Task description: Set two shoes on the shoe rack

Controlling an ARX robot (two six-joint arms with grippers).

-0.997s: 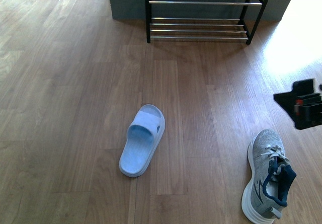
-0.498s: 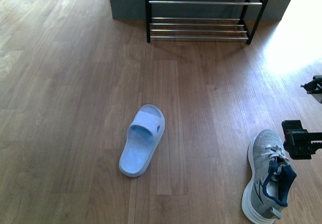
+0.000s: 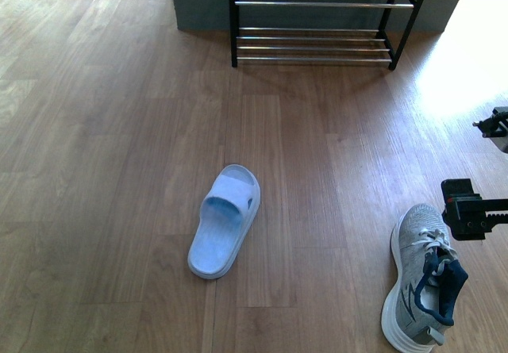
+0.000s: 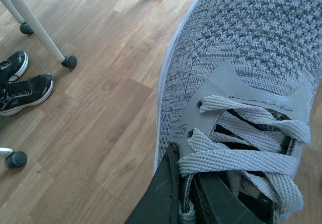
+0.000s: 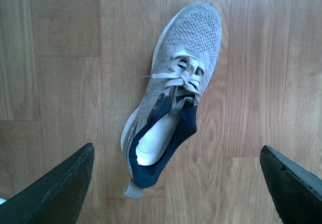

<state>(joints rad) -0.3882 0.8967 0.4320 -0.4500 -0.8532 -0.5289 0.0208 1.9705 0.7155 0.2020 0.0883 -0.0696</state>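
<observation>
Right gripper (image 5: 176, 151) hanging spread wide over a grey sneaker (image 3: 423, 278); left gripper (image 4: 185, 186) clamping a second grey sneaker (image 4: 241, 58).
The grey sneaker is lying on the wood floor (image 3: 119, 131) well in front of the shoe rack (image 3: 317, 20), out beyond its right post, toe pointing toward the rack. The right gripper is hovering above it, jaws released and holding nothing, clear of the shoe. A pale blue slide (image 3: 224, 220) is lying well in front of the rack, roughly in line with its left post. In the left wrist view dark fingers (image 4: 163, 199) are pinching the lace-side edge of the second grey sneaker; where that shoe is sitting relative to the rack cannot be told.
</observation>
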